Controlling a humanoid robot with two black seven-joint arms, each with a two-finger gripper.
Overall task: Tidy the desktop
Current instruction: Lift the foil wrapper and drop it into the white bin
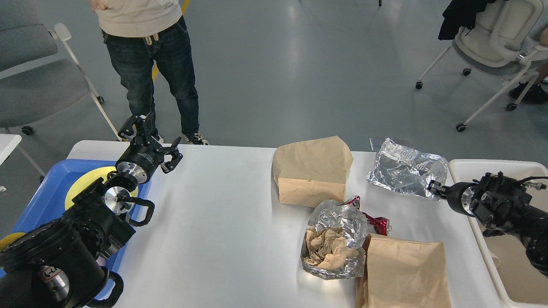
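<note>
The white desktop holds litter. My right gripper is shut on a crumpled silver foil bag and holds it lifted above the desktop's far right, next to the cream-white bin. A brown paper bag lies at the middle back. A second foil bag stuffed with brown paper sits at the front, with a red wrapper behind it and another brown paper bag at the front edge. My left gripper is open and empty above the far left corner.
A blue tray with a yellow plate stands at the left. A person stands just behind the desktop's far left. Office chairs stand at the far right and far left on the grey floor.
</note>
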